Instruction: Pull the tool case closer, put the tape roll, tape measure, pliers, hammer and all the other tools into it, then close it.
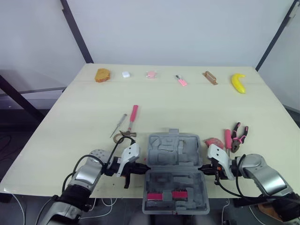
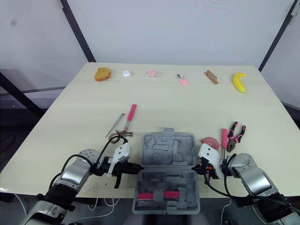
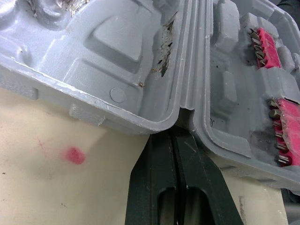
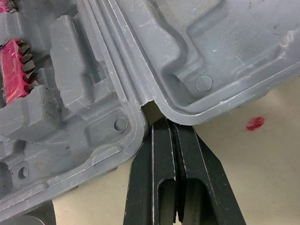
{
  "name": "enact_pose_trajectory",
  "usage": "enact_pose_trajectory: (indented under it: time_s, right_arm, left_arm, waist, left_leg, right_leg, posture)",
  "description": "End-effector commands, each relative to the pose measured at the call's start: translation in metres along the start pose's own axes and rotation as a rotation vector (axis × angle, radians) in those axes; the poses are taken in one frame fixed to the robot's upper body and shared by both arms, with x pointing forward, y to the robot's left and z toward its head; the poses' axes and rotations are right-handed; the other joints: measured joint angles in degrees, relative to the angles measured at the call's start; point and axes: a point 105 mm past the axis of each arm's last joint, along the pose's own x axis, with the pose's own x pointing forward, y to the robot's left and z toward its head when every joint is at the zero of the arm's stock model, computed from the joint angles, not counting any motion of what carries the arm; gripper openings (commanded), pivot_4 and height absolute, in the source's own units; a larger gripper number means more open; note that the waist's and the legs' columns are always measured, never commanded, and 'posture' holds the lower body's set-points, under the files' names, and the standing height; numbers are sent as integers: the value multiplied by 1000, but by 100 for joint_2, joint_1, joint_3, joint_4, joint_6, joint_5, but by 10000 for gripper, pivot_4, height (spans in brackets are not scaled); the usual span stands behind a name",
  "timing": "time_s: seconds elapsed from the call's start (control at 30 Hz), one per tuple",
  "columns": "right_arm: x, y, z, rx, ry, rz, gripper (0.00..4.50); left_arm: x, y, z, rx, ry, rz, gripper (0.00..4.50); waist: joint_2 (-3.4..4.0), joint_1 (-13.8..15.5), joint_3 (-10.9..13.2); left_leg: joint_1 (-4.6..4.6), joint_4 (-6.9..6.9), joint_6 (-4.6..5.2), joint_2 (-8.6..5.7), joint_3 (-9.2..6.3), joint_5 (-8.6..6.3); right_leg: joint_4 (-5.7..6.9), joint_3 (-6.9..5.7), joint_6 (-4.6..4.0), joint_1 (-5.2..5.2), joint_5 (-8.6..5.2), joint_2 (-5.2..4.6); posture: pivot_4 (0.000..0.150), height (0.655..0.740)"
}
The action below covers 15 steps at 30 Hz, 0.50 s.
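The grey tool case (image 1: 174,151) lies open at the table's near edge, its lower half (image 1: 176,190) holding two pink bit strips. My left gripper (image 1: 142,168) is shut, its tips (image 3: 180,129) pressed into the hinge notch on the case's left side. My right gripper (image 1: 202,167) is shut too, tips (image 4: 172,123) at the hinge notch on the right side. A pink-handled hammer (image 1: 132,119) and a thin metal tool (image 1: 118,125) lie left of the case. The pliers (image 1: 240,136), another pink-handled tool (image 1: 228,138) and a reddish tape measure (image 1: 214,141) lie to its right.
Along the far side of the table sit a piece of bread (image 1: 102,75), a small white object (image 1: 125,74), two small pink items (image 1: 151,74) (image 1: 181,80), a brown block (image 1: 210,77) and a banana (image 1: 238,83). The case overhangs the near table edge.
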Motion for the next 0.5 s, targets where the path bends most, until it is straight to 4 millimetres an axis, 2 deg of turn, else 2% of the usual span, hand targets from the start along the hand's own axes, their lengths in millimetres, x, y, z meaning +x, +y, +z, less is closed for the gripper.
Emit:
enact_pose_trajectory:
  time_s: [0.03, 0.5]
  right_arm:
    - [5, 10, -3, 8, 6, 45, 0]
    - [5, 9, -5, 12, 15, 46, 0]
  left_arm:
    - [9, -10, 0, 14, 2, -52, 139]
    - [10, -12, -2, 12, 9, -61, 139]
  waist:
    - [0, 0, 0]
    - [-1, -1, -1]
  left_leg:
    - [0, 0, 0, 0, 0, 0]
    - [1, 0, 0, 0, 0, 0]
  right_leg:
    - [0, 0, 0, 0, 0, 0]
    - [0, 0, 0, 0, 0, 0]
  posture:
    - [1500, 7400]
    - [1500, 7400]
